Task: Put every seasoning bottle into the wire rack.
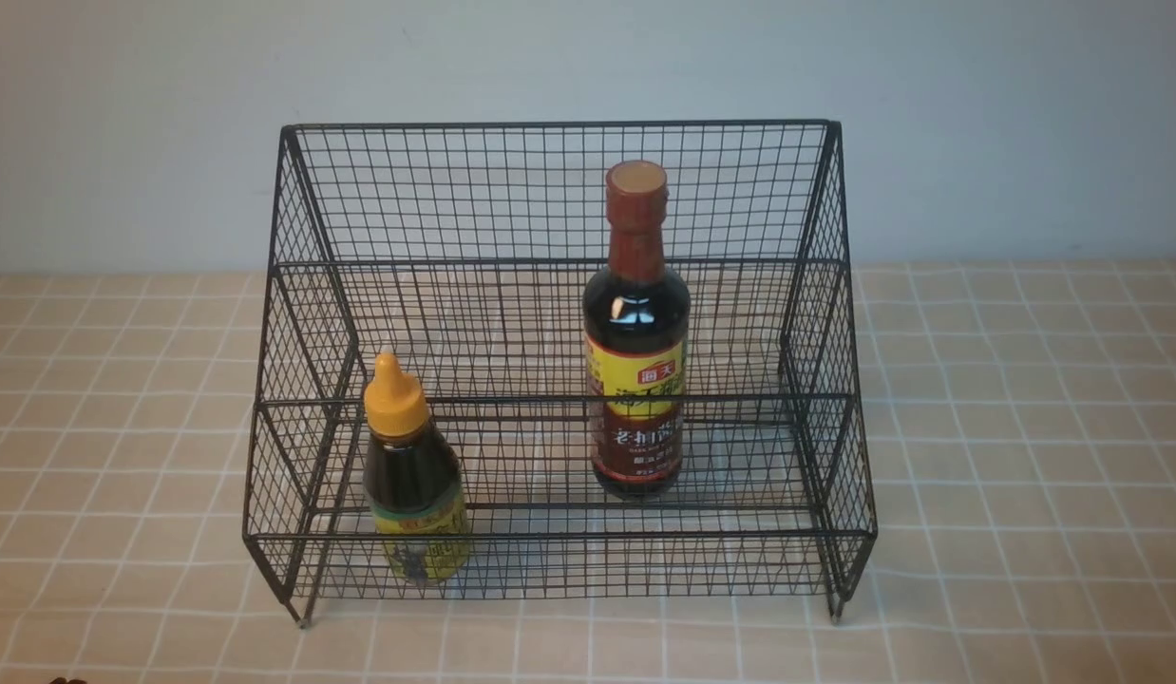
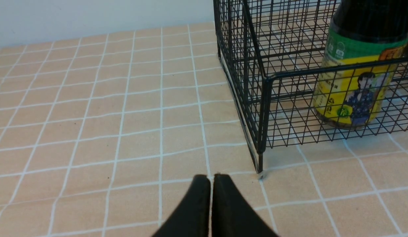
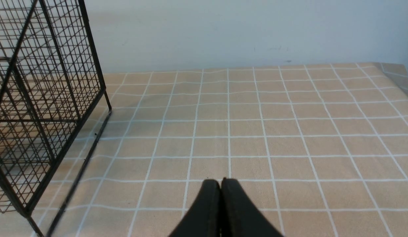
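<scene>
The black wire rack (image 1: 559, 195) stands mid-table with both seasoning bottles upright inside it. The tall bottle (image 1: 636, 342), red-brown cap and neck, is right of centre on the lower tier. The short bottle (image 1: 412, 475) with its orange-yellow pointed cap stands at the front left. The left wrist view shows that short bottle (image 2: 354, 75) behind the rack's mesh (image 2: 266, 108). My left gripper (image 2: 212, 177) is shut and empty, well above the cloth, out in front and to the left of the rack. My right gripper (image 3: 220, 181) is shut and empty, to the right of the rack (image 3: 42, 108).
A beige cloth with white grid lines (image 1: 1025, 427) covers the table. A pale wall (image 1: 588, 57) rises right behind the rack. The cloth's far right edge (image 3: 395, 72) shows in the right wrist view.
</scene>
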